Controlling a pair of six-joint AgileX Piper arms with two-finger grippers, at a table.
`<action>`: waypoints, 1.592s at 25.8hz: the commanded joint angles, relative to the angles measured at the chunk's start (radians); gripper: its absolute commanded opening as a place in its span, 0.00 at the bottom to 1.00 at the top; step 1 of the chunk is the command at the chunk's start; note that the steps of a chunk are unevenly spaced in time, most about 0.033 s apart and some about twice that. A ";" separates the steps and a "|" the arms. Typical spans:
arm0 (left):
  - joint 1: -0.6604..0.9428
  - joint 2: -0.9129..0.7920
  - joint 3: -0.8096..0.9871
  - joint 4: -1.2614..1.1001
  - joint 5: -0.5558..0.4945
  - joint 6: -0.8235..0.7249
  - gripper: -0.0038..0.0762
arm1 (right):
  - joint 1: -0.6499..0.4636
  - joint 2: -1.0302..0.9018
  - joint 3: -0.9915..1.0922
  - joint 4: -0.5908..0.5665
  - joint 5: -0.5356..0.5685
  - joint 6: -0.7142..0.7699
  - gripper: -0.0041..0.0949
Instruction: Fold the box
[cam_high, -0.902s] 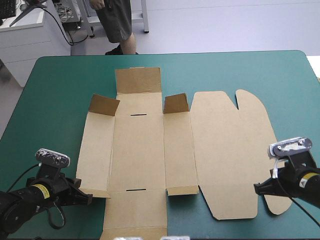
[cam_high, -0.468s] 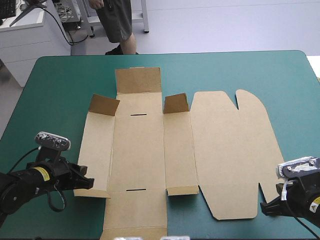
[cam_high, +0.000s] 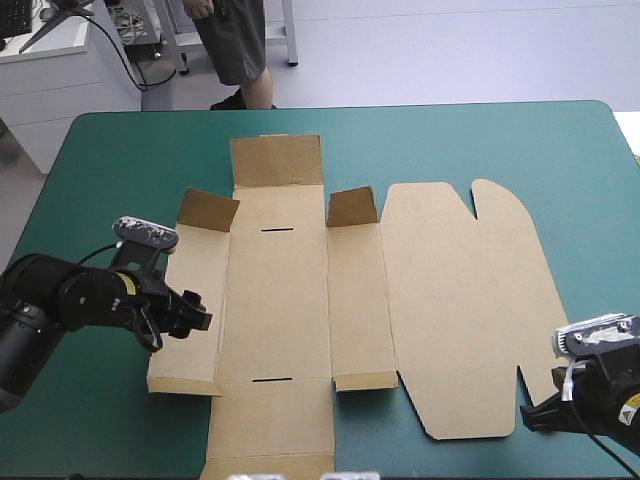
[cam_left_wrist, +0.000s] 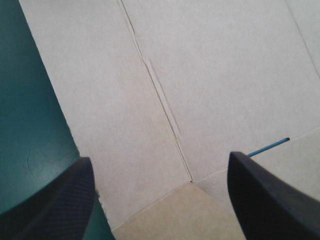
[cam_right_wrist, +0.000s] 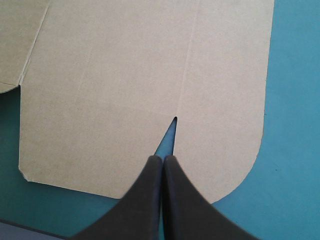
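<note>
right gripper (cam_high: 527, 414) is down at the near right corner of the table (cam_high: 100, 170), fingers pressed together into one point. in its wrist view the tip (cam_right_wrist: 162, 159) sits right at the mouth of a v notch (cam_right_wrist: 175, 121) cut into the lid's edge, with a rounded tab (cam_right_wrist: 235, 150) beside it.

the box (cam_high: 450, 300) lies opened out flat on the teal-green cover, roughly in the middle, lid panel toward the right. near flap (cam_high: 270, 435) reaches almost to the table's near edge, and there's a short slot (cam_high: 271, 380) on the crease above it.

left gripper (cam_high: 198, 320) hangs over the box's left side panel, claw wide. from its wrist cam (cam_left_wrist: 157, 159) one finger (cam_left_wrist: 70, 195) is over the cover just off the board's edge, the other (cam_left_wrist: 270, 195) over the board, a crease (cam_left_wrist: 165, 115) running between them.

farther back, two small corner flaps (cam_high: 208, 210) (cam_high: 352, 206) stand up, another slot (cam_high: 277, 230) between them, and the far flap (cam_high: 277, 160) is tilted up a bit.
</note>
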 joint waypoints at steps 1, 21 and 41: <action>-0.001 0.045 -0.081 -0.001 -0.037 0.023 0.74 | -0.006 0.006 -0.022 -0.002 -0.001 -0.003 0.02; 0.753 0.143 -0.129 -0.574 0.127 0.446 0.78 | -0.006 0.006 -0.022 -0.002 -0.021 -0.010 0.02; 0.816 0.344 0.177 -0.665 0.115 0.618 0.78 | -0.006 0.006 -0.022 -0.002 -0.019 -0.024 0.02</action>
